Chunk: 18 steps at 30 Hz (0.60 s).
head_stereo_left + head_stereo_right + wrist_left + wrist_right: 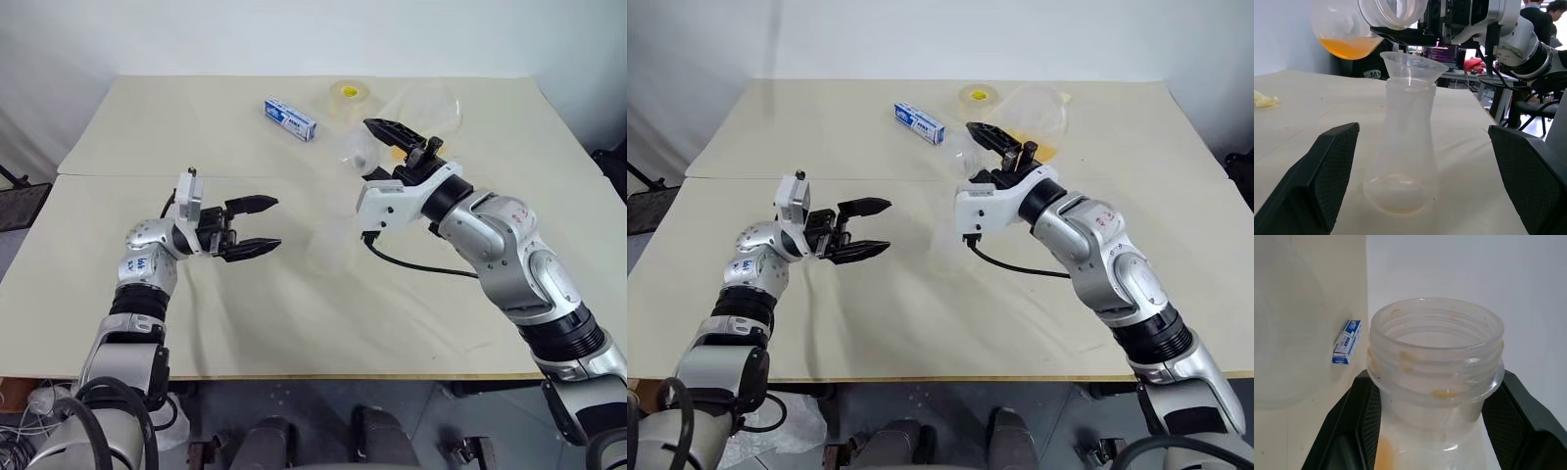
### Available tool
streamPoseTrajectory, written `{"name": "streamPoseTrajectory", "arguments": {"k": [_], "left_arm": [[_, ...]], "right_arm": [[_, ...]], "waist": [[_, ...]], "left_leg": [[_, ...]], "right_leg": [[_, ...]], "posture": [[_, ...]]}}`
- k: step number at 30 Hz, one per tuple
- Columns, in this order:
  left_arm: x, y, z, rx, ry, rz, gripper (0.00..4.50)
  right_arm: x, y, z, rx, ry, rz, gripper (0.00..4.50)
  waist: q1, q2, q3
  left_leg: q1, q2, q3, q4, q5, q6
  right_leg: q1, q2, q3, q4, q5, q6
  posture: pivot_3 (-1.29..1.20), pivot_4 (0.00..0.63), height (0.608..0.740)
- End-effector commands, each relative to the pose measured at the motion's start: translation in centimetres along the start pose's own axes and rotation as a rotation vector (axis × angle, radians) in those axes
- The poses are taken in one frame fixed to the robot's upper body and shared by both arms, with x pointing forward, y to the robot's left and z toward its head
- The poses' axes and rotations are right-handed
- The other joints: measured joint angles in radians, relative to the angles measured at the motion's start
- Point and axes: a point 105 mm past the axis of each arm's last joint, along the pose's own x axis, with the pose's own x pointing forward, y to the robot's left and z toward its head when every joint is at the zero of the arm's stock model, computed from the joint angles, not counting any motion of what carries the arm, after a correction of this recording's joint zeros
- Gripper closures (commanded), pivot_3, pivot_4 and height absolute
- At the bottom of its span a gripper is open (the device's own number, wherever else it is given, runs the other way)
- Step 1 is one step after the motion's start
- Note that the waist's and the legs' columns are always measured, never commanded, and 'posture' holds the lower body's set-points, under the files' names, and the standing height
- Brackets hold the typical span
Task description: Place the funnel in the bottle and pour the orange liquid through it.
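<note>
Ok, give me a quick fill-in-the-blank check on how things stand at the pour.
1. The ___ sits in the mouth of the clear flask.
2. The right gripper is shut on a wide-mouthed frosted bottle, tilted above the flask, holding liquid coloured ___.
3. The left gripper has its jaws ___, just short of the flask.

Missing words: funnel; orange; open
</note>
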Motion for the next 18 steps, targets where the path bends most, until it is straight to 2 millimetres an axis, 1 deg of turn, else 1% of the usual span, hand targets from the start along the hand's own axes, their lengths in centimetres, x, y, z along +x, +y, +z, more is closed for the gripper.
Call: {"name": "streamPoseTrajectory", "arguments": {"k": [1,5,18], "left_arm": [[0.0,-1.0,1.5,0.070,-0.006,-0.123,0.00],[0.1,-0.9,1.7,0.073,-0.007,-0.128,0.00],[1.1,-0.9,1.7,0.068,-0.021,-0.156,0.00]], "right_arm": [[0.1,-2.0,0.7,-0.069,-0.035,-0.069,2.04],[0.1,-2.0,0.7,-0.110,-0.045,-0.069,2.04],[-0.2,-2.0,-0.9,-0.232,-0.033,-0.057,2.04]], "waist": [[0.000,0.000,0.000],[0.000,0.000,0.000],[-0.002,0.000,0.000]], "left_leg": [[0.000,0.000,0.000,0.000,0.000,0.000],[0.000,0.000,0.000,0.000,0.000,0.000],[0.000,0.000,0.000,0.000,0.000,0.000]], "right_leg": [[0.000,0.000,0.000,0.000,0.000,0.000],[0.000,0.000,0.000,0.000,0.000,0.000],[0.000,0.000,0.000,0.000,0.000,0.000]], "posture": [[0.00,0.150,0.740],[0.00,0.150,0.740],[0.00,0.150,0.740]]}}
